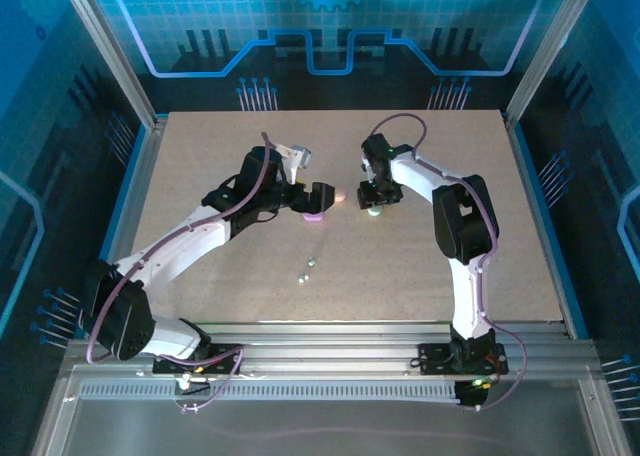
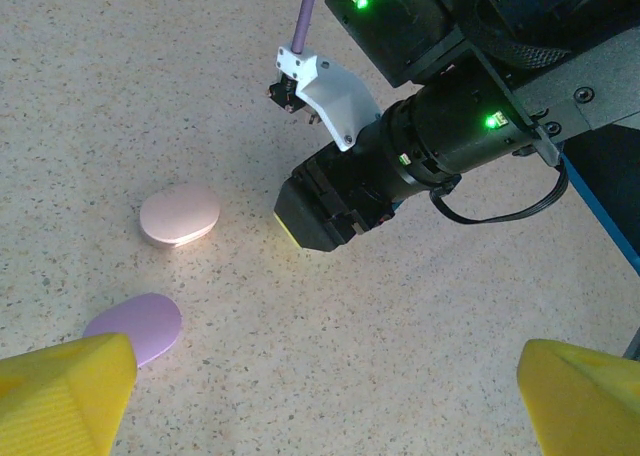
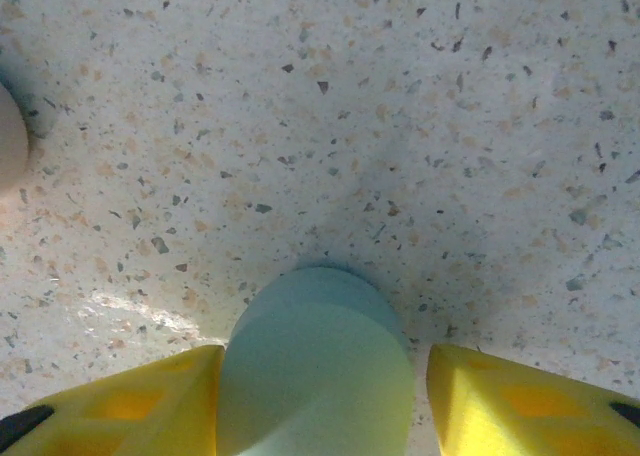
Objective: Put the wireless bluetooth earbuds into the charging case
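My right gripper [image 3: 322, 401] is down on the table with its yellow fingers [image 3: 120, 401] on either side of a mint charging case [image 3: 315, 366]. The left pad touches it and a thin gap shows at the right pad. From above, this gripper [image 1: 374, 208] sits over the mint case [image 1: 373, 213]. My left gripper [image 2: 325, 401] hangs open above bare table, beside a purple case [image 2: 137, 326] and a pink case [image 2: 180, 215], both closed. Two tiny pale earbuds [image 1: 307, 268] lie loose on the table nearer the bases.
The right arm's black wrist [image 2: 420, 141] fills the space just beyond the pink case [image 1: 341, 196]. The purple case [image 1: 314, 217] lies right under the left gripper [image 1: 318, 198]. Aluminium rails [image 1: 330, 341] edge the near side of the speckled table [image 1: 250, 306].
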